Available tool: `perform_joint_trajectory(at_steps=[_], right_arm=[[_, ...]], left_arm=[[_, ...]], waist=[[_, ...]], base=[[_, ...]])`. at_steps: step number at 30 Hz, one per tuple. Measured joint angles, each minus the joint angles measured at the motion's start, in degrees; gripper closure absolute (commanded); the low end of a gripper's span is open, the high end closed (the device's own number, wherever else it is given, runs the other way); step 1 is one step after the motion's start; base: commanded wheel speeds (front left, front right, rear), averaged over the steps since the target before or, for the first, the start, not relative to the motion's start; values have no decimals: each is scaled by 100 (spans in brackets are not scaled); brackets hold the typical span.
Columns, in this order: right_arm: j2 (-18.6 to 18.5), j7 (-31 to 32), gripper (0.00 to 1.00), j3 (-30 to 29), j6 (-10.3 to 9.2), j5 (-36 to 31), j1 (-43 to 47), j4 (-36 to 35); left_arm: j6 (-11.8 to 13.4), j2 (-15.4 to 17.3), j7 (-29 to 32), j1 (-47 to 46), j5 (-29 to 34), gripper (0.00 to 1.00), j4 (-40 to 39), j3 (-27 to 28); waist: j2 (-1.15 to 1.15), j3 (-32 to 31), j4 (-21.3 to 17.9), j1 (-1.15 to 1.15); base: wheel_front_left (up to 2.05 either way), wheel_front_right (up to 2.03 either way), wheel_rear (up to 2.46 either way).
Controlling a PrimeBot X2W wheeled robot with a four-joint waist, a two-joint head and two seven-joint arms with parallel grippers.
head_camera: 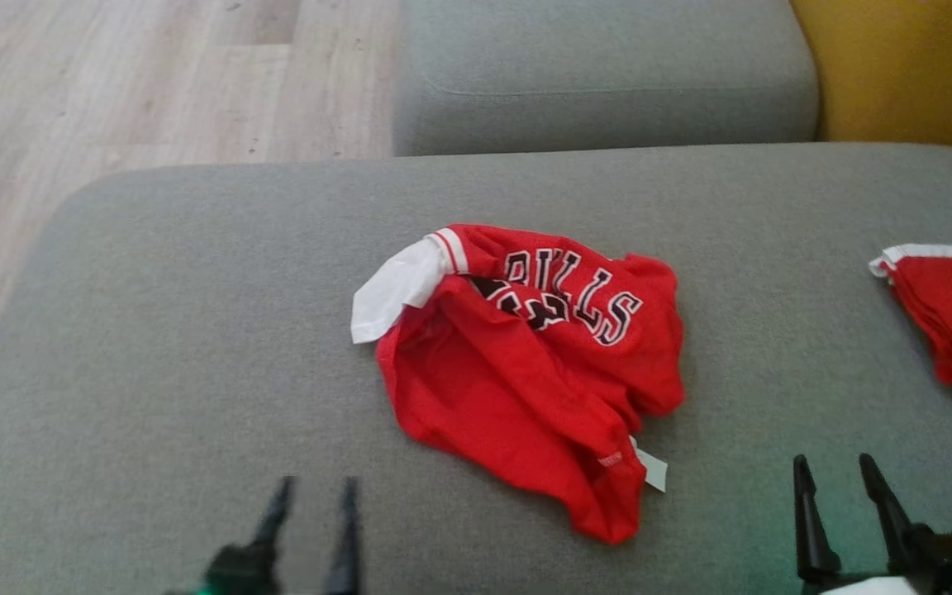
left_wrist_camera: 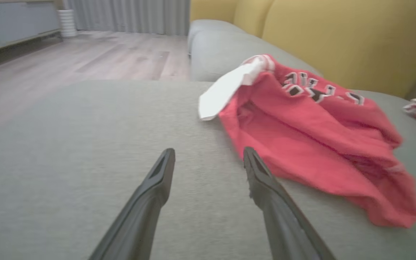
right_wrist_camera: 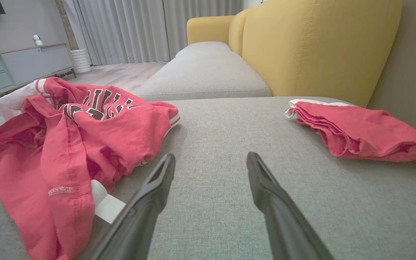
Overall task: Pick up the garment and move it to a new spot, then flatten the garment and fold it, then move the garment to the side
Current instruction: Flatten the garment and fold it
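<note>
A crumpled red garment [head_camera: 525, 364] with black and white lettering and a white trim flap lies in the middle of the grey sofa seat [head_camera: 195, 330]. The left wrist view has the garment [left_wrist_camera: 312, 144] right of the fingers; in the right wrist view the garment [right_wrist_camera: 70, 144] lies to the left. My left gripper [head_camera: 315, 487] hovers open near the seat's front, left of the garment and apart from it. Over the seat's front right, my right gripper [head_camera: 835, 467] is open and empty, clear of the cloth.
A second red garment [head_camera: 951, 314], folded, lies at the seat's right edge. Behind is another grey cushion [head_camera: 600, 74] and a yellow backrest [head_camera: 906, 66]. Wooden floor [head_camera: 112, 91] lies beyond the seat's left and far edges.
</note>
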Motion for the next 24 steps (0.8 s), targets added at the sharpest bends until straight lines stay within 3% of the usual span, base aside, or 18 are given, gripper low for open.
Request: perform_joint_trajectory(at_steps=[6,14,24], right_arm=[[1,0,0,158,0,-1,-166,-94],[0,0,0,508,0,48,-515,-176],[-2,0,0,624,0,138,-716,-143]], left_arm=[[-275,-130,669,-827,-224,0,-75,-1147],[-328,-148,1586,-2094,-1648,0,164,-3055],[338,-152,1606,-3039,-2663,0,1371,-3914]], waist=[[0,139,-282,0],[0,458,-745,0],[0,725,-1270,0]], base=[[0,0,0],[0,0,0],[0,0,0]])
